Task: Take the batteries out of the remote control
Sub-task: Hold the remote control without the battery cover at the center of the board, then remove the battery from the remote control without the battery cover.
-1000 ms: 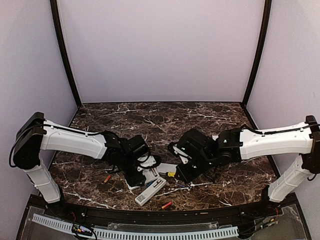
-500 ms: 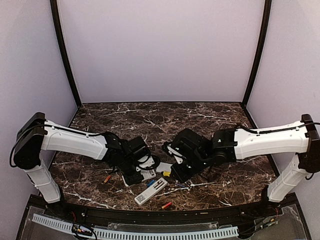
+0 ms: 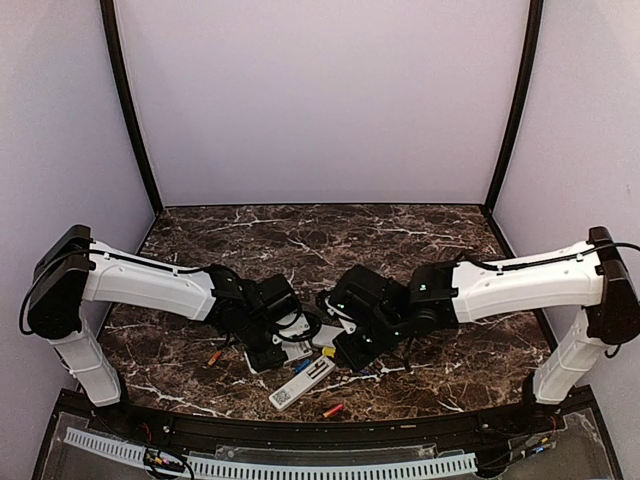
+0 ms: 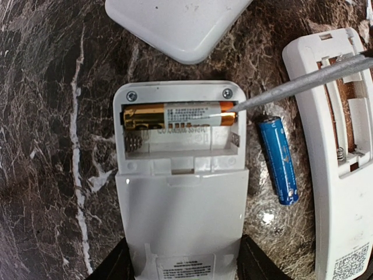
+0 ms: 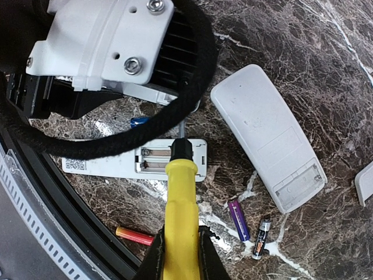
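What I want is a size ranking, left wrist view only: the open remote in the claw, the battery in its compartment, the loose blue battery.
1. The open remote, clearly largest.
2-3. The orange-gold battery looks slightly longer than the blue battery, but it sits nearer the camera, so no firm order.

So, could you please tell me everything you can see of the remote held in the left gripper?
The remote is white plastic, lying back-up on the marble table, its cover off. The open bay, under two screws, has one gold-and-orange battery in the upper slot; the lower slot is empty, spring showing. The left gripper clamps its sides, and the screwdriver tip touches the battery's orange end.
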Tool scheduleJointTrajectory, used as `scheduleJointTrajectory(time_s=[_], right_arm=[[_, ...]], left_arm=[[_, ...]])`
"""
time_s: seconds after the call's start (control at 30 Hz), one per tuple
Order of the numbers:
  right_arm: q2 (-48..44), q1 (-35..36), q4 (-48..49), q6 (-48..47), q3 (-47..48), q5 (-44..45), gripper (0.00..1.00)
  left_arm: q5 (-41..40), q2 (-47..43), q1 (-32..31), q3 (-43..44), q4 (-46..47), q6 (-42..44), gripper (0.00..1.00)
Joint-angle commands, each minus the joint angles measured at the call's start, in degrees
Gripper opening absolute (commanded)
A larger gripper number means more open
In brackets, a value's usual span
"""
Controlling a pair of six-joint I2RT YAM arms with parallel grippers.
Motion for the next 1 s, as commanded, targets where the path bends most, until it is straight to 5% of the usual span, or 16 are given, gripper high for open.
scheduleJointTrajectory(time_s=[0.0,0.97], right_arm=[[1.38,0.73,-0.66,-0.50,2.46,2.38,0.00],[5.79,1.37,-3.62,-0.65,5.74,4.04,0.00]], left_arm=[[2.32,1.52,-0.74,-0.32,-2.41,0.84,0.33],[2.14,2.07,-0.76,-0.06,-2.49,1.04,0.33]])
